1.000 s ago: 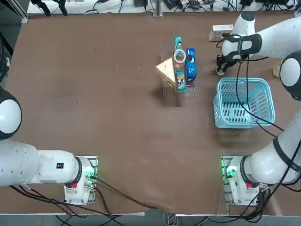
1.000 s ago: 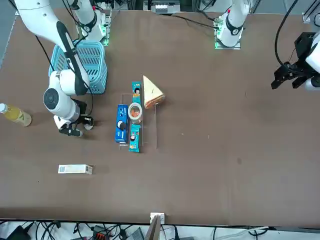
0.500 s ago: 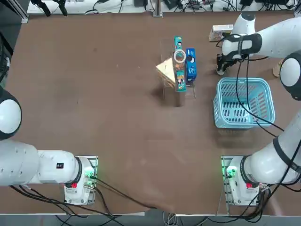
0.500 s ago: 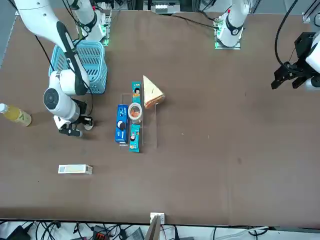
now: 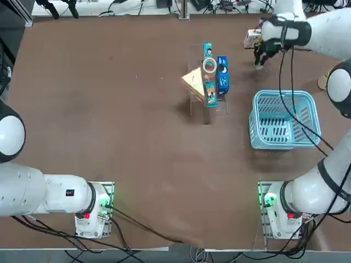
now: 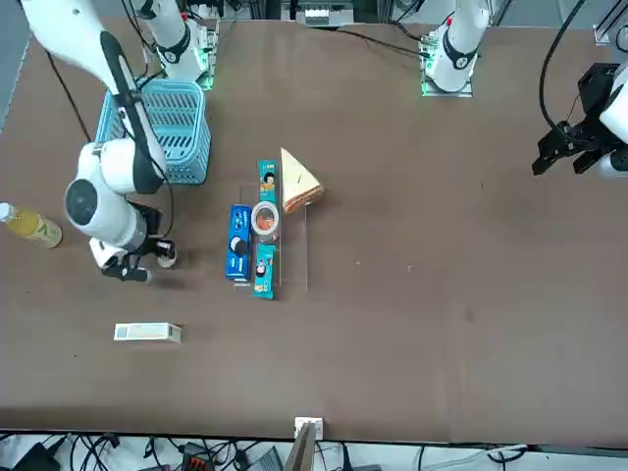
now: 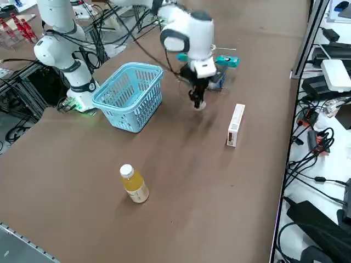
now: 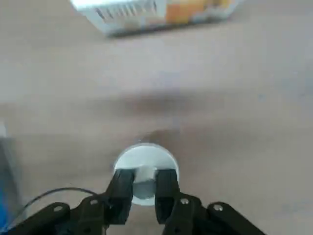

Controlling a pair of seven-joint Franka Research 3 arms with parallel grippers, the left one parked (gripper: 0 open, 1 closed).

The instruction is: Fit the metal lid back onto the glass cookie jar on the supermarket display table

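My right gripper (image 8: 144, 183) is shut on the metal lid (image 8: 145, 164), a small round silvery disc pinched by the knob at its middle between the two fingers. It hangs above the supermarket display table (image 5: 137, 137), near the far right, between the blue basket and a white box. In the top view the gripper (image 5: 259, 60) is to the right of the glass cookie jar (image 5: 209, 66), well apart from it. The jar (image 6: 265, 220) stands open with its whitish rim up, among snack packs. The lid (image 6: 167, 257) shows beside the gripper (image 6: 145, 261) in the front view.
A light blue basket (image 5: 285, 119) stands near the arm's side of the gripper. A white box (image 5: 251, 37) lies at the far edge and a yellow bottle (image 6: 31, 227) at the right edge. A sandwich wedge (image 5: 193, 81) and blue (image 5: 222, 74) and teal (image 5: 208, 87) packs flank the jar.
My right gripper has risen from the table with the lid in it and has swung toward the far edge, near the white box. The jar and packs have not moved.
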